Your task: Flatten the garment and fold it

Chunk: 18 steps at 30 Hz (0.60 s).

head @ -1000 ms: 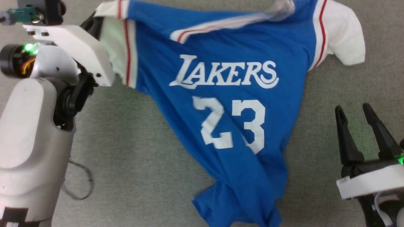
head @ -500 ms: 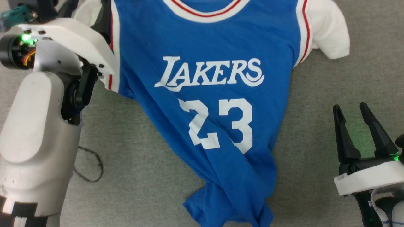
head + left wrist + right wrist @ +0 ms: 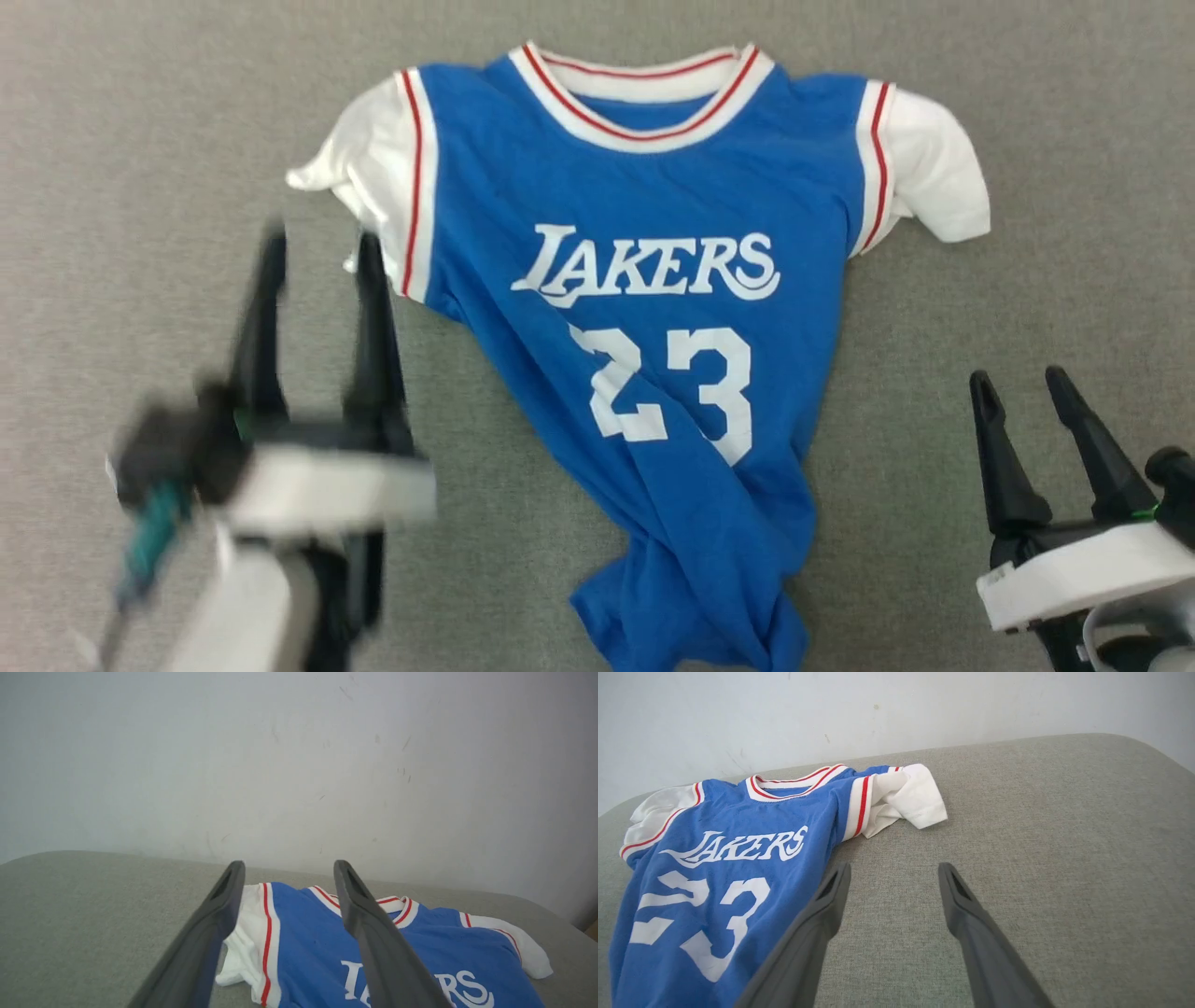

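The garment [image 3: 644,308], a royal-blue jersey T-shirt with white sleeves, red stripes and the number 23, lies chest up on the grey cloth surface [image 3: 140,140]. Its collar points away from me and its lower part is bunched narrow near the front edge. My left gripper [image 3: 322,238] is open with nothing in it, blurred, just left of the shirt's left sleeve. In the left wrist view, the left gripper [image 3: 287,870] points level toward the wall, with the garment [image 3: 308,952] ahead and low in view. My right gripper [image 3: 1018,373] is open over bare cloth to the right of the shirt; the right wrist view has the right gripper [image 3: 894,868] beside the garment [image 3: 714,858].
The grey cloth surface [image 3: 1064,835] has bare room on both sides of the shirt. A pale wall [image 3: 299,756] stands behind its far edge.
My left gripper let go of the shirt's left sleeve and shoulder, opened and drew back toward me. The shirt's top now lies flat with collar spread. The head view has shifted too.
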Tool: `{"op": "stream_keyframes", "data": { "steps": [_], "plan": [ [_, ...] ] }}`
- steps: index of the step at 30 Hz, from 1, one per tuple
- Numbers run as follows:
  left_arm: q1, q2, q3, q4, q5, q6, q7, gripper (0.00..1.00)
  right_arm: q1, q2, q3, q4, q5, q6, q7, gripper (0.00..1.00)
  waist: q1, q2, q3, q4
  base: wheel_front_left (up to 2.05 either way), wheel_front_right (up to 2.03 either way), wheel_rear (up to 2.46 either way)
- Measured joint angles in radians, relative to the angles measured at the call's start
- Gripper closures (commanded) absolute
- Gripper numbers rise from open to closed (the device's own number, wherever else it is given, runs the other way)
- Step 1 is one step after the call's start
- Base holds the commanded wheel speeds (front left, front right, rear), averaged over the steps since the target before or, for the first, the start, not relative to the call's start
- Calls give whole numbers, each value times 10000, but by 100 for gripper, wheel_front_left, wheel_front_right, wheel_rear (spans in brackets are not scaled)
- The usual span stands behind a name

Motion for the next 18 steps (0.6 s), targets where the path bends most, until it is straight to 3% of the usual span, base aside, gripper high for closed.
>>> {"op": "stream_keyframes", "data": {
  "steps": [6, 12, 18],
  "plan": [
    [2520, -1012, 31, -364, 138, 550, -750, 0, 310, 19, 90, 4, 98, 0, 4, 0, -1, 0, -555, 122, 0, 0, 0],
    [2972, -1195, -10, -73, 1197, 297, -775, 0, 139, -2, 483, -140, -230, 0, 591, 0, 1, 0, -816, 452, 0, 0, 0],
    [2638, -1287, -65, 199, 1797, -8, -773, 0, -1097, -336, 936, 439, -514, 6, 2079, 0, 2, 0, -872, 801, 0, 0, 0]
  ]
}}
